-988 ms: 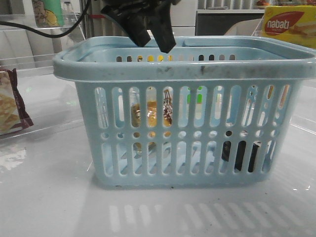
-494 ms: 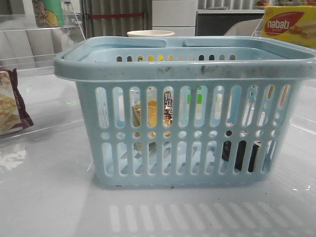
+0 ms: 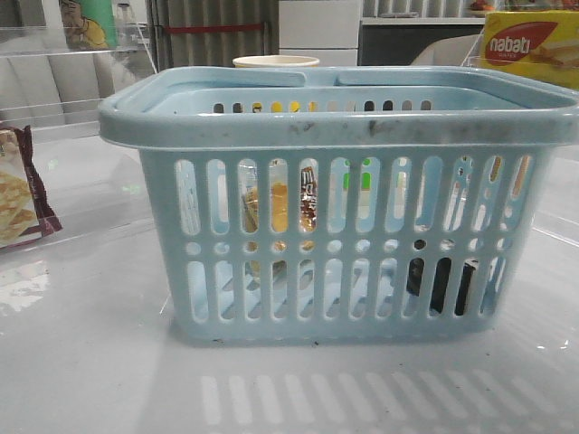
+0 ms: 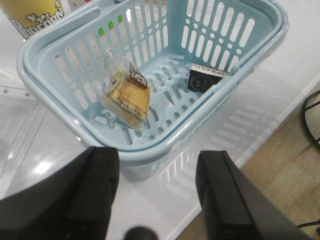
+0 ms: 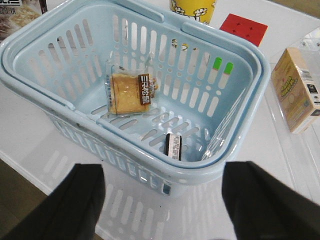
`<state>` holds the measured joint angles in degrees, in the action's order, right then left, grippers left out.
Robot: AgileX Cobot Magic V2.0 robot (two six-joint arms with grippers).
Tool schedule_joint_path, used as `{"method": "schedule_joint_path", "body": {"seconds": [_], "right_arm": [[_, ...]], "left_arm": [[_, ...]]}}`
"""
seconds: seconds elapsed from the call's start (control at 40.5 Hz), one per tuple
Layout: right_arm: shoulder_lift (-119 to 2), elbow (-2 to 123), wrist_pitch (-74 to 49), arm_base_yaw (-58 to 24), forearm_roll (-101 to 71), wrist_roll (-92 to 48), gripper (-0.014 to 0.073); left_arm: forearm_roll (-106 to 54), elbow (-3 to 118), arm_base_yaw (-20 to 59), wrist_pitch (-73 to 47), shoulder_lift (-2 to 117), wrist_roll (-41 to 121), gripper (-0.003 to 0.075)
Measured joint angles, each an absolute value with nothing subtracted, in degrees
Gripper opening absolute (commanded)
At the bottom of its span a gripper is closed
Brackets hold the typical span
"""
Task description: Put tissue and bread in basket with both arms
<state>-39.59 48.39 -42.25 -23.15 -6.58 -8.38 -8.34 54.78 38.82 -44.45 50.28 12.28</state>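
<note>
The pale blue basket [image 3: 344,127] stands on the white table. It also shows in the left wrist view [image 4: 260,30] and the right wrist view [image 5: 240,90]. The bread [image 5: 131,92] lies on the basket floor; it shows in the left wrist view [image 4: 129,97] and through the slots in the front view [image 3: 278,210]. The dark tissue [image 5: 173,146] stands in a basket corner, also in the left wrist view [image 4: 204,80] and the front view [image 3: 443,285]. My left gripper [image 4: 157,192] and right gripper [image 5: 162,200] are open, empty, high above the table outside the basket.
A maroon-edged cracker packet [image 3: 20,194] lies at the left. A yellow Nabati box [image 3: 532,45] is at the back right. A yellow popcorn cup [image 4: 32,15], a red cube [image 5: 244,27] and a beige box [image 5: 295,90] stand around the basket.
A gripper that hung over the basket's back rim one second ago has lifted out of the front view. The bread and tissue have not moved.
</note>
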Motion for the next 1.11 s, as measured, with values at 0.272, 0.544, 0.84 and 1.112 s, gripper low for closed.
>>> {"method": "schedule_joint_path", "body": {"seconds": [0.272, 0.544, 0.84, 1.112], "right_arm": [[-39.59, 48.39, -42.52, -23.15, -6.34, -8.38, 0.0591], [-39.59, 48.39, -44.12, -23.15, -5.7, -8.38, 0.0482], [-39.59, 48.39, -44.39, -23.15, -5.6, -8.38, 0.0051], [-39.59, 48.39, -44.51, -23.15, -5.6, -8.38, 0.0055]], "left_arm": [[-8.34, 43.38, 38.82, -43.48, 36.47, 12.28, 0.0422], [-8.34, 41.66, 38.82, -41.8, 34.98, 12.28, 0.0421], [-8.34, 41.66, 38.82, -39.8, 34.98, 12.28, 0.0226], [-8.34, 41.66, 38.82, -39.44, 34.98, 12.28, 0.0091]]}}
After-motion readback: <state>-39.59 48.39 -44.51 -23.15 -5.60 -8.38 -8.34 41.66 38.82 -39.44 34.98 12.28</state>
